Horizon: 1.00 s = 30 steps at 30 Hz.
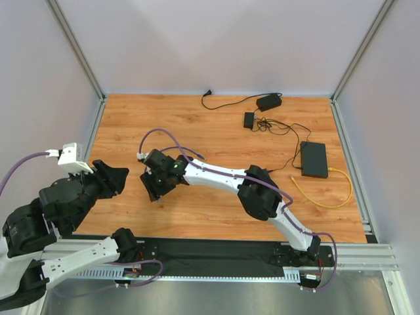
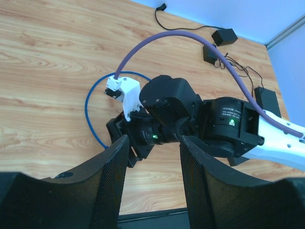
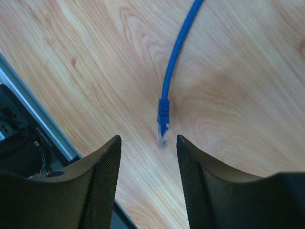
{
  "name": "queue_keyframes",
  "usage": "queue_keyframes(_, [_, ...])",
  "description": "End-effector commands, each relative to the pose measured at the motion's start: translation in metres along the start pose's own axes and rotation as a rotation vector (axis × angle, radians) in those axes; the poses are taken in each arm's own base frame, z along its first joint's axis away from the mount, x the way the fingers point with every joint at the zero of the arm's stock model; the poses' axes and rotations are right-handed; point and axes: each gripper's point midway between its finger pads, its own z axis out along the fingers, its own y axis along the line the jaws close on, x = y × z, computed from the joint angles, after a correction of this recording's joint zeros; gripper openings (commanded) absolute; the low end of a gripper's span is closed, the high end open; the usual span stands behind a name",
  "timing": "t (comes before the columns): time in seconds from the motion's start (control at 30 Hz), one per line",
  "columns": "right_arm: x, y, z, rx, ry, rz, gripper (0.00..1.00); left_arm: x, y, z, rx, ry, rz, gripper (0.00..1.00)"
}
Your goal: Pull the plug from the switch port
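The switch (image 1: 314,159), a small flat black oblong box, lies on the orange-brown wooden table (image 1: 197,125) near its right edge, long side running away from the arm bases. A thin yellow cable (image 1: 346,197) loops on the wood just right of the switch and in front of it, one end meeting the switch's right long edge; whether that end sits in a socket cannot be told. Thin black wires run from the switch's left side towards a black power adapter (image 1: 268,102) and a smaller black block (image 1: 249,119), both beyond the switch, near the back wall.

Well to the left of the switch, the right gripper (image 3: 148,143) hangs low over the wood with its two black mesh-faced fingers (image 3: 102,181) spread apart, holding nothing. A blue network cable (image 3: 178,45) lies flat on the table there, and its plug (image 3: 163,114) — blue boot, clear tip — rests loose on the bare wood just beyond the fingertips, touching neither finger and sitting in no socket.

Farther left of the switch, the left gripper (image 2: 153,140) is likewise spread wide and empty — it hangs above the table and looks down on the right arm's black wrist. In the left wrist view the blue cable curves in a loop on the wood beside that wrist, and a purple cable (image 2: 181,36) arches over the right arm.
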Motion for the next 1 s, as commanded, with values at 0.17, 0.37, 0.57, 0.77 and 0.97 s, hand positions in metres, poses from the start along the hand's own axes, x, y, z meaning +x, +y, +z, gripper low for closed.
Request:
queue_keyframes(0.17, [-0.017, -0.037, -0.097, 0.049, -0.145, 0.107, 0.53, 0.005, -0.027, 0.015, 0.049, 0.035, 0.038, 0.53])
queue_keyframes(0.37, [-0.002, -0.103, -0.176, 0.150, -0.271, 0.254, 0.52, 0.025, -0.067, 0.038, 0.118, 0.126, 0.095, 0.52])
queue_keyframes(0.57, [0.048, -0.180, -0.245, 0.230, -0.419, 0.465, 0.50, 0.076, -0.128, 0.083, 0.217, 0.306, 0.180, 0.51])
queue_keyframes(0.77, [0.102, -0.251, -0.282, 0.301, -0.560, 0.723, 0.44, 0.139, -0.194, 0.127, 0.340, 0.524, 0.249, 0.47])
queue_keyframes(0.97, [0.149, -0.304, -0.306, 0.332, -0.637, 0.921, 0.41, 0.216, -0.256, 0.175, 0.436, 0.715, 0.310, 0.42])
